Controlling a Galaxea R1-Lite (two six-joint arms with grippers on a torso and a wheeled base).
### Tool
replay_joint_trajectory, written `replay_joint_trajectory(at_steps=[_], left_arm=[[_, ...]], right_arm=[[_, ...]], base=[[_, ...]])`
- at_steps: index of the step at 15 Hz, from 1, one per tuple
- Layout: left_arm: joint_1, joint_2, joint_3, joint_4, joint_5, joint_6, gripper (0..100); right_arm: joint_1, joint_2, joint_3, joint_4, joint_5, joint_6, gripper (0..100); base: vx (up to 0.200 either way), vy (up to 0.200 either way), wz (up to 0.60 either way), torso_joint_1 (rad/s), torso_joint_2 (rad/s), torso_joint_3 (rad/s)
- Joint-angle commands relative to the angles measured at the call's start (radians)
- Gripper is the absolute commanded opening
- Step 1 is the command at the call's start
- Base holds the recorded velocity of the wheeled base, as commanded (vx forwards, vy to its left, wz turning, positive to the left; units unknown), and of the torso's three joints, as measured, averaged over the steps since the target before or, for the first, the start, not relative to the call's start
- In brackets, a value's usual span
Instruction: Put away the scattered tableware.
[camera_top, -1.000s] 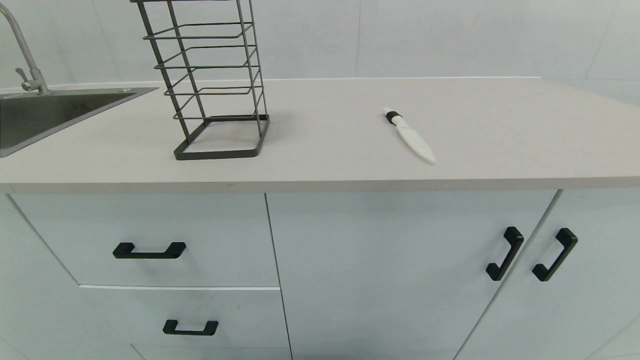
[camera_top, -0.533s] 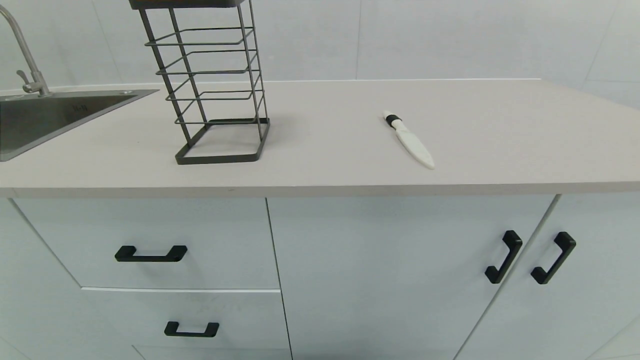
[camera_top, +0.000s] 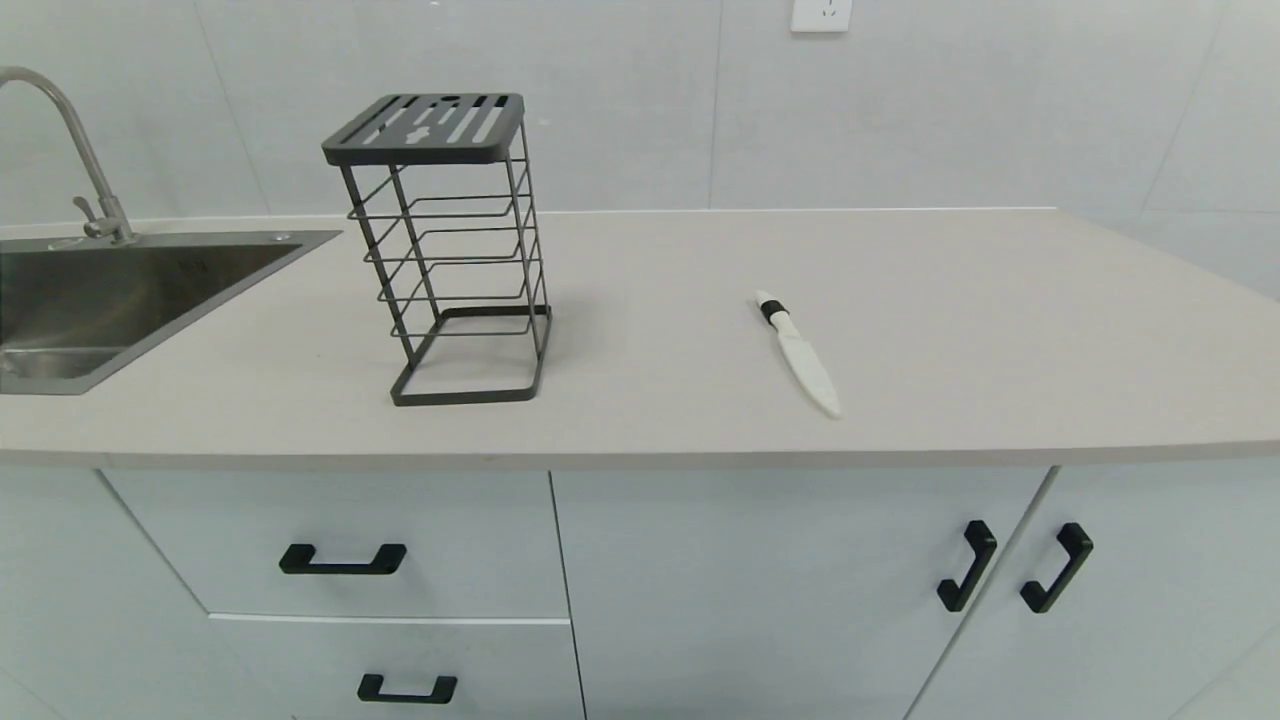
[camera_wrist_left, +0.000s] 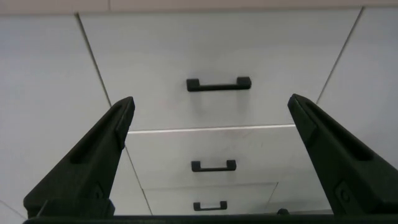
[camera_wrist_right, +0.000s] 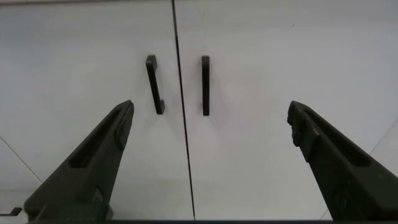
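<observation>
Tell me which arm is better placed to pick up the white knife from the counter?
Probably the right. The white knife lies on the right side of the counter, above the cabinet doors that the open right tool faces; the left tool faces the drawers below the rack.

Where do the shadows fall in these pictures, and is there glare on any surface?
Head view: the rack throws a soft shadow rightward on the counter; the knife has almost none; the sink shows a dull sheen. Left wrist view: the left gripper stands dark against evenly lit drawers. Right wrist view: likewise the right gripper before cabinet doors.
</observation>
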Motion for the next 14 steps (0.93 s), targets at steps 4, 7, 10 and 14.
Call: replay_joint_trajectory(at_steps=[4, 7, 10, 14], left_arm=[[0.000, 0.001, 0.000, 0.002, 0.001, 0.000, 100], [0.000, 0.001, 0.000, 0.002, 0.001, 0.001, 100], [0.000, 0.001, 0.000, 0.002, 0.001, 0.001, 100], [0.000, 0.001, 0.000, 0.002, 0.001, 0.000, 100]], right_arm=[[0.000, 0.002, 0.000, 0.000, 0.000, 0.000, 100], [0.000, 0.002, 0.002, 0.000, 0.000, 0.000, 100], [0.000, 0.002, 0.002, 0.000, 0.000, -0.001, 100], [0.000, 0.002, 0.002, 0.000, 0.000, 0.000, 100]], base=[[0.000, 0.000, 0.00, 0.254, -0.46, -0.271], [0.000, 0.000, 0.00, 0.225, -0.47, -0.271], [0.000, 0.000, 0.00, 0.079, -0.17, -0.097], [0.000, 0.000, 0.00, 0.105, -0.21, -0.115]])
